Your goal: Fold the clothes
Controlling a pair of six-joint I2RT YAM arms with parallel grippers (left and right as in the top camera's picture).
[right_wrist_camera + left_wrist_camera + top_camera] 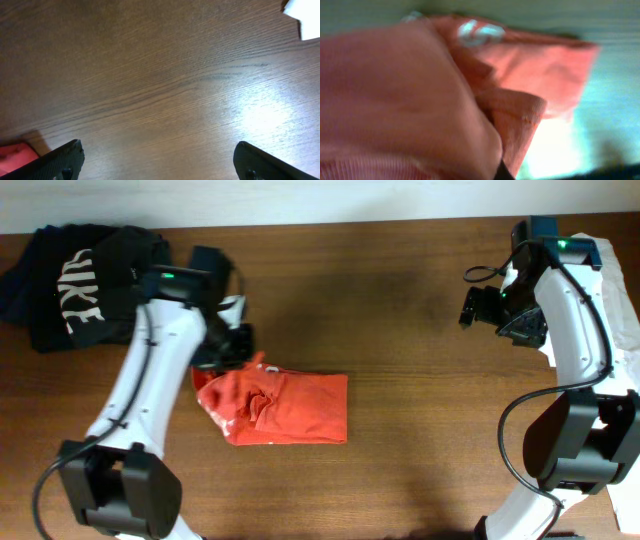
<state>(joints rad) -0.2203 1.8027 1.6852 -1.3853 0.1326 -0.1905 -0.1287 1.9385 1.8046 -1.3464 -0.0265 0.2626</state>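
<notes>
A red garment (285, 408) lies partly folded on the wooden table, left of centre, with its left end bunched up. My left gripper (236, 346) is at the garment's upper left edge. The left wrist view is filled with red cloth (410, 95) draped over the fingers, and the gripper looks shut on it. My right gripper (470, 306) is open and empty above bare table at the far right. Its two fingers frame bare wood in the right wrist view (160, 165). A corner of the red garment (14, 155) shows at that view's lower left.
A pile of dark clothes with white lettering (72, 282) lies at the back left corner, behind my left arm. A white cloth (626, 310) lies at the right edge; it also shows in the right wrist view (306, 15).
</notes>
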